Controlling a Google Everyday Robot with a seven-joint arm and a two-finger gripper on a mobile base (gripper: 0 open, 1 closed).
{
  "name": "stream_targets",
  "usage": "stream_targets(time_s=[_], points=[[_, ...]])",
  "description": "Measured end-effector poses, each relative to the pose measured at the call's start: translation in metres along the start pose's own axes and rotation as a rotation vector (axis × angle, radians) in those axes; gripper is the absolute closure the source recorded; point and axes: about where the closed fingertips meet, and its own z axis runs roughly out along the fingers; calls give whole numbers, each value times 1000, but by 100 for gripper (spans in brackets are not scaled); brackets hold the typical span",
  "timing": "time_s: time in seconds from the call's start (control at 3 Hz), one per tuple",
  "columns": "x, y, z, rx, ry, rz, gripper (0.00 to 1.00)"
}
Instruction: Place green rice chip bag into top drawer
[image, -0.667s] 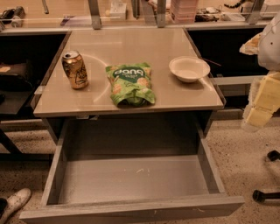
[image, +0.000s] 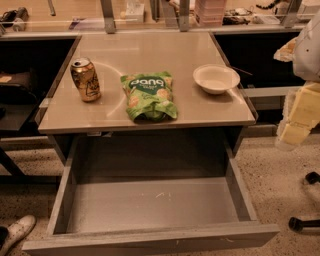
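The green rice chip bag lies flat on the beige tabletop, near the middle of its front edge, "dang" lettering facing up. The top drawer is pulled fully out below the tabletop, and its grey inside is bare. My gripper hangs at the right edge of the view, beside the table's right front corner. It is well right of the bag, apart from it, and holds nothing that I can see.
A gold soda can stands on the tabletop left of the bag. A white bowl sits to the bag's right. A cluttered counter runs behind the table. A white shoe is on the floor at the lower left, and a chair base at the lower right.
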Motion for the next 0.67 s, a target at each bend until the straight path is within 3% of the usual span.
stream_targets(time_s=[0.33, 0.67], points=[[-22, -22, 14, 18, 61, -42, 0], [-53, -60, 39, 34, 128, -102, 0]])
